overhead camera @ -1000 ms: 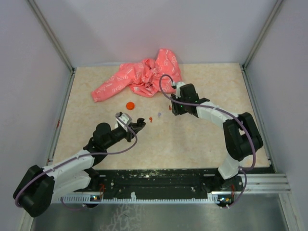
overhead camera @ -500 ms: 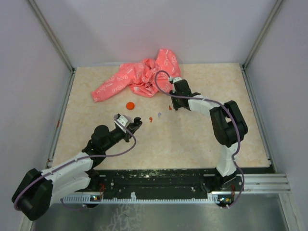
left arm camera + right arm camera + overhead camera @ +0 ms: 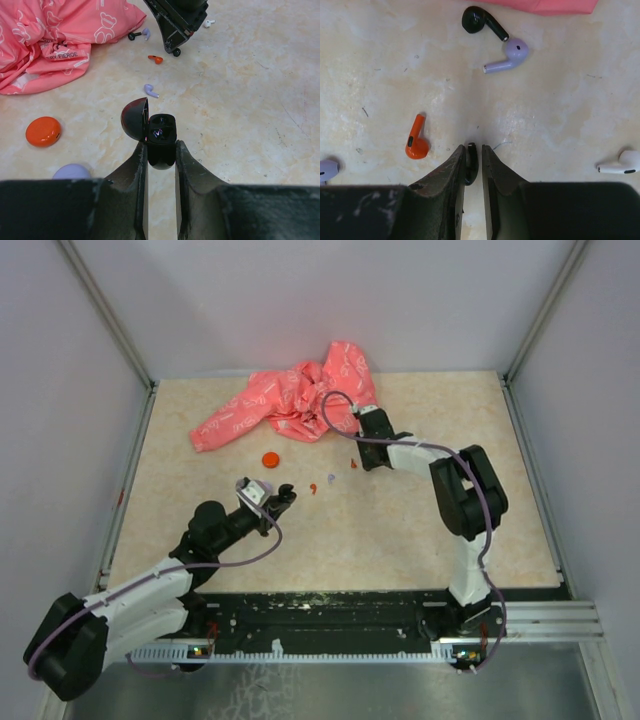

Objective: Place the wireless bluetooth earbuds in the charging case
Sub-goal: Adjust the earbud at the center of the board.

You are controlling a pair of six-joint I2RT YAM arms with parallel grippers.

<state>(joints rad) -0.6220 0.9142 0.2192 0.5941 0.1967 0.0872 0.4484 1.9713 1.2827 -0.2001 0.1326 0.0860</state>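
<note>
Glossy black charging case [image 3: 162, 137] is standing open, lid swung to the left; the left gripper [image 3: 161, 150] is clamping its body between both fingers. The right gripper [image 3: 472, 155] is pinching a small black earbud [image 3: 471, 167] between near-closed fingers at the beige tabletop [image 3: 250, 100]. An orange plastic earbud [image 3: 416, 138] is lying just beside that gripper, untouched. A round orange closed case [image 3: 43, 131] is resting near the crumpled pink printed cloth [image 3: 55, 35]. A second black earbud [image 3: 482, 22] is lying just beside a lavender earbud [image 3: 507, 55]

text: "FIERCE" | on: pink cloth [image 3: 65, 25] (preceding word partly hidden, ends "ERY") | other lettering: unreadable
</note>
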